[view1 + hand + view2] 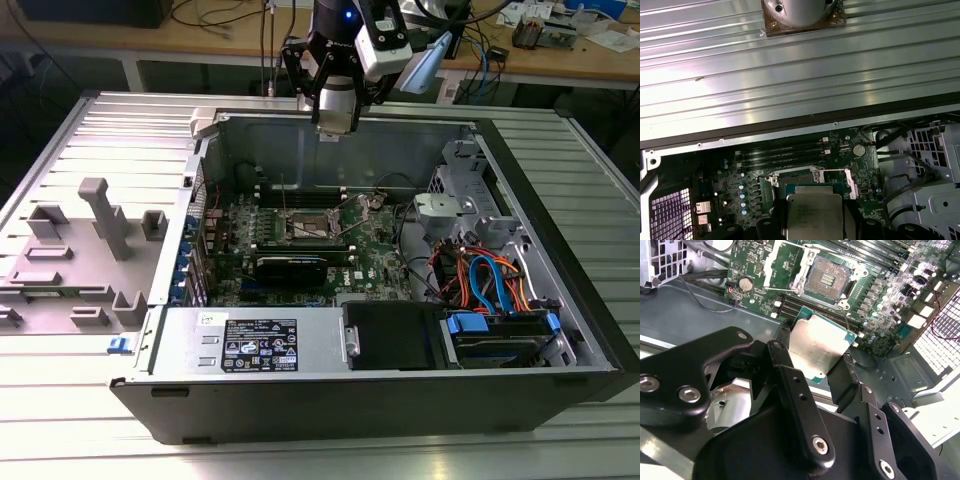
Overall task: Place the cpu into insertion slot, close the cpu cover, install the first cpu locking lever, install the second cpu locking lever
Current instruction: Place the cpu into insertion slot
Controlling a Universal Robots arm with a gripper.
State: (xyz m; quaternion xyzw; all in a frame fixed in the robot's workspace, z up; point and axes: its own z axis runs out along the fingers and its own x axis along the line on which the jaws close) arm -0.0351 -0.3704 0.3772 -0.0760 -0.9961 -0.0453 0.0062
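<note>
My gripper [816, 346] is shut on the cpu [821, 342], a flat square chip with a silvery top, pinched at two opposite edges by the black fingers [790, 375]. In the exterior view the gripper [335, 118] hangs high over the far wall of the open computer case. The insertion slot [827, 277] sits bare on the green motherboard below, its dark centre exposed. The cpu cover [771, 266] looks swung open beside it. In the first wrist view the cpu [815, 212] hangs just in front of the slot [812, 176].
Long black memory slots [780, 152] run beside the socket. A black card [290, 266] lies across the board. The power supply [255, 340] and a drive bay with blue and orange cables [490, 280] fill the near side. A grey fixture [100, 225] stands at the exterior view's left.
</note>
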